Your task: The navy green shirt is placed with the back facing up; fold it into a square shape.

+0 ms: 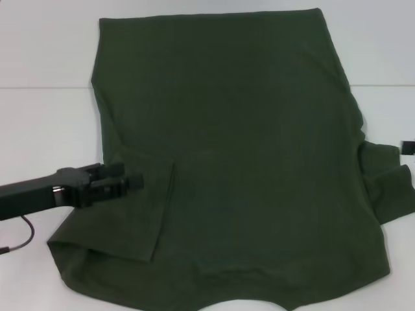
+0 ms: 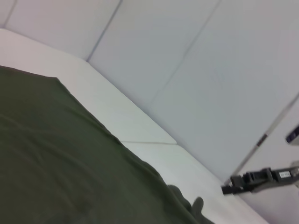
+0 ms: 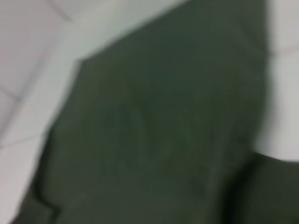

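Note:
The navy green shirt [image 1: 246, 149] lies flat on the white table [image 1: 45, 129], plain side up, with its hem at the far side and its collar at the near edge. Its left sleeve is folded inward onto the body, and the right sleeve still sticks out at the right. My left gripper [image 1: 130, 176] hovers over the folded sleeve, open and holding nothing. Only a black tip of my right gripper [image 1: 407, 147] shows at the right edge, beside the right sleeve. The left wrist view shows the shirt [image 2: 56, 163] and the right gripper [image 2: 229, 189] farther off. Shirt cloth [image 3: 163, 130] fills the right wrist view.
White table surface borders the shirt on the left, the far side and the right. A seam runs across the table [image 1: 39, 87]. A thin dark cable [image 1: 23, 236] hangs under the left arm near the table's left edge.

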You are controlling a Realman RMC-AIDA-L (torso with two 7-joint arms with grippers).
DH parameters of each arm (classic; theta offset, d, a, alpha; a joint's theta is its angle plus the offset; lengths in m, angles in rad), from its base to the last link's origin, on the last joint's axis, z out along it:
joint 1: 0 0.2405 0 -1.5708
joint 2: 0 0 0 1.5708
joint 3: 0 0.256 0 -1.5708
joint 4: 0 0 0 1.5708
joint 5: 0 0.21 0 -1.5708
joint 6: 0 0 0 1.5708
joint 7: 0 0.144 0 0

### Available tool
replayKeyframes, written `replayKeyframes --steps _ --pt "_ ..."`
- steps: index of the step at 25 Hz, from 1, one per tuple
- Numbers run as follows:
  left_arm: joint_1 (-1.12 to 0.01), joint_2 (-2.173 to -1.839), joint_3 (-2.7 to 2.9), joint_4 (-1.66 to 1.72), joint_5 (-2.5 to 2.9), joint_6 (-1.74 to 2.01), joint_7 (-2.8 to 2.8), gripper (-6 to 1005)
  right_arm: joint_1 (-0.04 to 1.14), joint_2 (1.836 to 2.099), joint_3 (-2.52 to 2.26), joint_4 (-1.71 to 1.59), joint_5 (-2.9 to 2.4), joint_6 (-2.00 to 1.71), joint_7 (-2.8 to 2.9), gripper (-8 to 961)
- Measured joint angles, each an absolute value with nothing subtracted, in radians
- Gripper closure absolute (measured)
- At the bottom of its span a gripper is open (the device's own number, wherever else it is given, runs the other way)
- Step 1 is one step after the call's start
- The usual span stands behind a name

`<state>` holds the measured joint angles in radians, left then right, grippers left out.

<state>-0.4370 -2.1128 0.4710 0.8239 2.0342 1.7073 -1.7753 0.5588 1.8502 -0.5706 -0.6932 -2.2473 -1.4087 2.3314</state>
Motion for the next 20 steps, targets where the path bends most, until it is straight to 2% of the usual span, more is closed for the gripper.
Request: replayKeyframes --steps 2,5,9,14,20 --pt "-0.437 -2.113 0.468 0.825 2.027 1.706 -1.78 169 0.567 1.83 -0.57 -0.716 -2.311 -1.413 2.412 101" --pt "-0.438 -2.112 0.461 0.822 2.012 1.705 -1.789 169 0.578 1.825 -0.569 -0.768 -2.392 -1.413 2.484 100" --pt "-0.439 -2.112 0.454 0.82 2.009 1.705 -1.795 169 0.601 1.838 -0.577 -0.781 -2.427 -1.385 2.435 99" --pt "-0.438 -2.112 0.45 0.816 1.996 1.705 -1.802 169 0.609 1.868 -0.59 -0.776 -2.429 -1.346 2.305 101" --pt "-0.435 -2.112 0.449 0.816 1.983 1.707 -1.809 170 0.618 1.878 -0.624 -0.772 -2.487 -1.312 2.289 100"
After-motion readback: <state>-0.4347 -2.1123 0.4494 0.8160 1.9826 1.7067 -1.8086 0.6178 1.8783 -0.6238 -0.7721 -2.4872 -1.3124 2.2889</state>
